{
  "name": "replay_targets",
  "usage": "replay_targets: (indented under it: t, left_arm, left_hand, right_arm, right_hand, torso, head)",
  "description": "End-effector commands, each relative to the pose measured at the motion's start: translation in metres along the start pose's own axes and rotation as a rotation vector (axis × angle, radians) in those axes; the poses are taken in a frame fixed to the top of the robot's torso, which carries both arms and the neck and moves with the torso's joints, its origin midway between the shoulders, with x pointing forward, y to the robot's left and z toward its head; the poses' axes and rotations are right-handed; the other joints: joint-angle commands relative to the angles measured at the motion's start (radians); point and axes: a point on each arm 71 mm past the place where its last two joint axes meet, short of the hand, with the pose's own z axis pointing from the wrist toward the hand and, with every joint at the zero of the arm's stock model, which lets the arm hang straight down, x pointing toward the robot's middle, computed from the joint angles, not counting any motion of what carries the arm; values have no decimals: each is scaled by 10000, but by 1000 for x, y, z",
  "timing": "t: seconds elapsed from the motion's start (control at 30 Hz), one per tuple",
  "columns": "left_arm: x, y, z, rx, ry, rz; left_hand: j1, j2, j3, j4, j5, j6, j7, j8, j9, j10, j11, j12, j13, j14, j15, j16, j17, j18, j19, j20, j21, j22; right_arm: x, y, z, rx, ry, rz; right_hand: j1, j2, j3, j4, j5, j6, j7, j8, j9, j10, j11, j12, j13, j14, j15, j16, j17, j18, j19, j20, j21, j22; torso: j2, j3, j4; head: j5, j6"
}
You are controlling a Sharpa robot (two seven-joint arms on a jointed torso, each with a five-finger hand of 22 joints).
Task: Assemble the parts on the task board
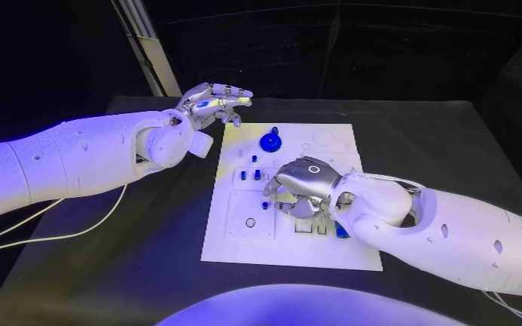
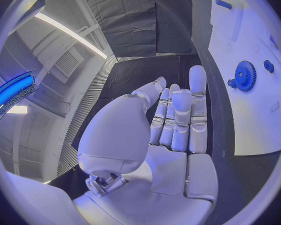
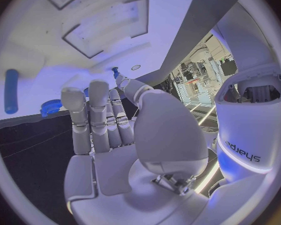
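Lying in the middle of the black table (image 1: 130, 266), the white task board (image 1: 288, 254) is taken as the landmark for all that follows. The right robot hand (image 1: 302, 182) is held palm-down over the board's middle, its fingers (image 1: 296, 207) curled down toward the board's surface just beside a small blue peg (image 1: 265, 205). Whether anything is pinched under those fingers cannot be told from the head view; in the right wrist view the right robot hand (image 3: 115, 130) is seen with its fingers raised side by side and a small blue piece (image 3: 115, 71) showing just past the thumb tip, contact not being clear.

The left robot hand (image 1: 212, 103) is held in the air beyond the board's far left corner, well apart from the parts, with its fingers loosely bent and nothing between them. In the left wrist view the same hand (image 2: 172, 130) is shown with its fingers held together and upright, released.

A blue gear (image 1: 270, 143) is seen on the far part of the board, with a small blue knob just beyond it. Two short blue pegs (image 1: 250, 176) stand between the gear and the right robot hand. A long blue piece (image 1: 342, 232) lies at the board's right edge, partly hidden under the right wrist.
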Motion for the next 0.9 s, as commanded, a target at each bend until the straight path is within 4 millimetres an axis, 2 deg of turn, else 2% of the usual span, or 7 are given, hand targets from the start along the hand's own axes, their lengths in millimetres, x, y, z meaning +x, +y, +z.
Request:
replay_targets:
  t: [0.03, 0.27, 0.33, 0.43, 0.53, 0.63, 0.9]
  left_arm:
    - [-1, -1, 0, 63, 93, -87]
    - [-2, -1, -1, 64, 78, -89]
    - [-1, -1, -2, 65, 87, -93]
    - [0, -1, -1, 63, 112, -102]
    - [0, -1, -1, 55, 140, -111]
    - [1, -1, -1, 48, 156, -117]
    - [0, -1, -1, 29, 161, -120]
  left_hand:
    - [50, 16, 41, 1, 52, -43, 15, 63, -12, -28, 51, 53, -9, -58, -8, -31, -9, 134, -95, 6, -68, -9]
    - [50, 16, 41, 1, 52, -43, 15, 63, -12, -28, 51, 53, -9, -58, -8, -31, -9, 134, -95, 6, -68, -9]
    - [50, 16, 41, 1, 52, -43, 15, 63, -12, -28, 51, 53, -9, -58, -8, -31, -9, 134, -95, 6, -68, -9]
    - [50, 16, 41, 1, 52, -43, 15, 63, -12, -28, 51, 53, -9, -58, -8, -31, -9, 134, -95, 6, -68, -9]
    - [50, 16, 41, 1, 52, -43, 15, 63, -12, -28, 51, 53, -9, -58, -8, -31, -9, 134, -95, 6, -68, -9]
    - [52, 17, 50, -8, 52, -44, 14, 67, -11, -30, 51, 57, -10, -63, -7, -37, -25, 134, -94, 8, -76, -15]
    - [52, 17, 50, -8, 52, -44, 14, 67, -11, -30, 51, 57, -10, -63, -7, -37, -25, 134, -94, 8, -76, -15]
  right_arm:
    - [-13, -9, -10, 441, -624, 409]
    - [-38, -43, -33, 1813, -822, 157]
    - [-42, -51, -38, 2167, -812, 60]
    - [-45, -62, -43, 2562, -733, -53]
    - [-45, -69, -47, 2845, -529, -133]
    - [-43, -75, -49, 3034, -225, -185]
    - [-37, -79, -48, 3147, 562, -173]
  right_hand:
    - [-94, 23, -61, 14, 70, -16, -10, 35, 22, 94, -40, 101, 13, 13, -18, 58, 27, 51, 12, 5, 11, 27]
    - [-160, -138, -304, 93, -35, -197, -71, -15, -1, 5, -82, 149, -10, 9, -41, -18, -102, 59, 5, -21, -29, -31]
    - [-154, -209, -620, 179, -41, -437, -96, -10, -6, -229, -91, 128, -12, -33, -49, -135, -262, 74, -49, -30, -115, -145]
    - [33, -237, -1265, 312, -18, -791, -161, -17, -8, -860, 1, -3, -17, -196, 19, -421, -633, 149, -330, 18, -459, -653]
    - [429, -128, -2232, 632, 5, -1069, -273, 18, 12, -1181, 46, 158, 13, -229, 71, -472, -753, 169, -373, 78, -593, -807]
    - [668, -99, -2779, 910, 39, -1157, -342, -1, 13, -1252, 44, 348, 17, -201, 61, -444, -769, 170, -335, 76, -616, -830]
    - [1005, 81, -3195, 1263, 74, -963, -324, 48, 45, -1087, -32, 747, 30, -134, 1, -418, -804, 160, -234, 29, -606, -806]
  torso:
    - [-9, -16, 4]
    - [2, -7, -16]
    - [2, -2, -30]
    - [-1, -10, -10]
    - [-3, -16, 12]
    - [4, -16, 27]
    - [12, -17, 21]
  head:
    - [-82, 64]
    - [-239, 202]
    - [-267, 224]
    - [-324, 255]
    - [-361, 272]
    - [-394, 283]
    - [-398, 287]
